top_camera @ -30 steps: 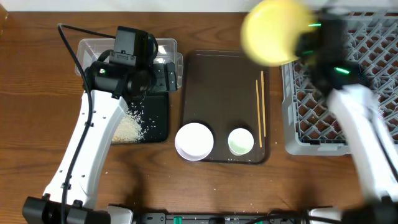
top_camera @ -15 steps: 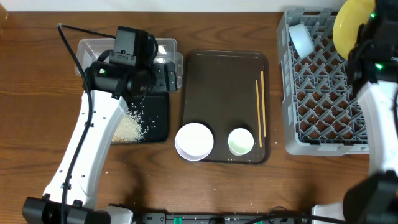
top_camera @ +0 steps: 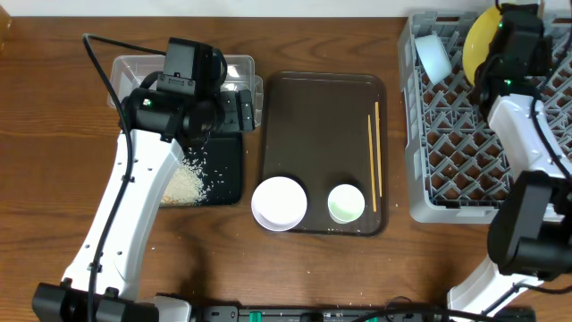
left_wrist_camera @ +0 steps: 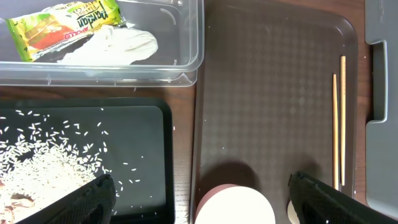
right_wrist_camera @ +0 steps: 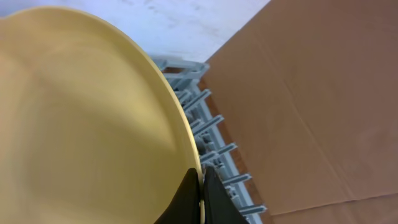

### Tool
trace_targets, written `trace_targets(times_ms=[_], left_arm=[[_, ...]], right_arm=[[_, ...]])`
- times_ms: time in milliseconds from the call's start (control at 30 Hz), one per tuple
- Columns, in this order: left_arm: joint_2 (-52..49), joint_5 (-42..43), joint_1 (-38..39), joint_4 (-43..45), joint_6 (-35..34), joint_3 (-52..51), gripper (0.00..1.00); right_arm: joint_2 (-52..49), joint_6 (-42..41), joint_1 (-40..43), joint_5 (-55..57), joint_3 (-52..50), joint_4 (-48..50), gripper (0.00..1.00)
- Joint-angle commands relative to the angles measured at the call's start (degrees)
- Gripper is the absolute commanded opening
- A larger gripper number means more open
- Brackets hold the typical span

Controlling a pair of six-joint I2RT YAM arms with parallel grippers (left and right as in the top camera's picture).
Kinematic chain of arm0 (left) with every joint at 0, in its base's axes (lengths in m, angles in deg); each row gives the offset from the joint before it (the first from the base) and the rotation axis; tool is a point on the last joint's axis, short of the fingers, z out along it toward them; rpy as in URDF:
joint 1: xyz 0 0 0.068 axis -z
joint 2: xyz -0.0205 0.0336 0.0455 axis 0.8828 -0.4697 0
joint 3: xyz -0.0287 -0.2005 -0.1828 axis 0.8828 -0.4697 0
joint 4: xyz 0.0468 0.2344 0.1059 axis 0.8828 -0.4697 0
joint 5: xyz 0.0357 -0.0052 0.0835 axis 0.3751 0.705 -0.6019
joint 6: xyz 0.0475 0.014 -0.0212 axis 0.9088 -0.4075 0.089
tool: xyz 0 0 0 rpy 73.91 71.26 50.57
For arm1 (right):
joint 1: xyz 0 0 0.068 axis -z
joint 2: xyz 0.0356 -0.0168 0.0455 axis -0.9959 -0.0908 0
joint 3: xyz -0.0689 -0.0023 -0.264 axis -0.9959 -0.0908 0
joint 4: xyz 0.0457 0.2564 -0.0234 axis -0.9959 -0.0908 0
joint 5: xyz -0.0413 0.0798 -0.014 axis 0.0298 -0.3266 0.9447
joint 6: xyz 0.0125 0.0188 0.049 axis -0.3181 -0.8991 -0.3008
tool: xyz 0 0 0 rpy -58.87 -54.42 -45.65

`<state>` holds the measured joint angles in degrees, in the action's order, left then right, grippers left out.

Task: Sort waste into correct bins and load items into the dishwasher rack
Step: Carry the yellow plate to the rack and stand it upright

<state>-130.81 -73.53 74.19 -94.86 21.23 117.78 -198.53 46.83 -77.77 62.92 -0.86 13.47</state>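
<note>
My right gripper (top_camera: 494,46) (right_wrist_camera: 200,186) is shut on the rim of the yellow plate (top_camera: 478,38) (right_wrist_camera: 87,124), held on edge over the far end of the grey dishwasher rack (top_camera: 465,152). A light blue bowl (top_camera: 435,55) stands in the rack's far left corner. My left gripper (top_camera: 243,109) (left_wrist_camera: 199,202) is open and empty above the bins. The clear tub (left_wrist_camera: 193,37) holds the snack wrapper (left_wrist_camera: 65,28) and white paper (left_wrist_camera: 118,45). The black tray (top_camera: 228,174) holds rice (top_camera: 183,183) (left_wrist_camera: 43,168).
The dark brown serving tray (top_camera: 322,116) lies in the middle. It carries a white bowl (top_camera: 279,203) (left_wrist_camera: 233,205), a small white cup (top_camera: 346,203) and two chopsticks (top_camera: 374,156) (left_wrist_camera: 339,118) along its right side. The rack's grey edge (left_wrist_camera: 382,93) borders it.
My right arm has carried the yellow plate rightward from above the serving tray to the far end of the rack, then a little left. The left arm has not moved.
</note>
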Motion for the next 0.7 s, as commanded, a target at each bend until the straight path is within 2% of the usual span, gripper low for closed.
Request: trace_targets(times_ms=[0,100,133,167,200,233,300,333,400,467,567,667], left_arm=[[-0.13,-0.68,-0.09,-0.2,-0.09,0.44,0.91],[-0.13,-0.68,-0.09,-0.2,-0.09,0.44,0.91],[-0.13,-0.68,-0.09,-0.2,-0.09,0.44,0.91],[-0.13,-0.68,-0.09,-0.2,-0.09,0.44,0.91],[-0.13,-0.68,-0.09,-0.2,-0.09,0.44,0.91],[-0.13,-0.68,-0.09,-0.2,-0.09,0.44,0.91],[-0.13,-0.68,-0.09,-0.2,-0.09,0.44,0.91],[-0.13,-0.68,-0.09,-0.2,-0.09,0.44,0.91],[-0.13,-0.68,-0.09,-0.2,-0.09,0.44,0.91],[-0.13,-0.68,-0.09,-0.2,-0.09,0.44,0.91],[-0.13,-0.68,-0.09,-0.2,-0.09,0.44,0.91],[-0.13,-0.68,-0.09,-0.2,-0.09,0.44,0.91]], right_arm=[[-1.42,-1.9,-1.51,1.73,0.13,0.9,0.01],[-2.89,-3.54,-2.6,2.34,0.13,1.25,0.02],[-3.21,-3.54,-2.99,2.34,0.13,1.38,0.07],[-3.56,-3.54,-3.41,2.32,0.13,1.38,0.23],[-3.8,-3.54,-3.74,2.32,0.13,1.4,0.47],[-3.8,-3.56,-4.04,2.32,0.13,1.31,0.66],[-3.52,-4.44,-4.48,2.36,0.17,1.16,0.89],[-3.15,-4.72,-4.5,2.29,0.2,1.07,0.95],[-1.73,-6.23,-4.55,2.29,0.2,0.44,0.99],[0.85,-7.69,-4.55,1.55,0.2,-1.09,0.99],[6.51,-8.7,-4.55,-3.87,0.2,-5.62,0.99],[13.42,-13.99,-4.66,-13.27,0.2,-12.63,0.99]])
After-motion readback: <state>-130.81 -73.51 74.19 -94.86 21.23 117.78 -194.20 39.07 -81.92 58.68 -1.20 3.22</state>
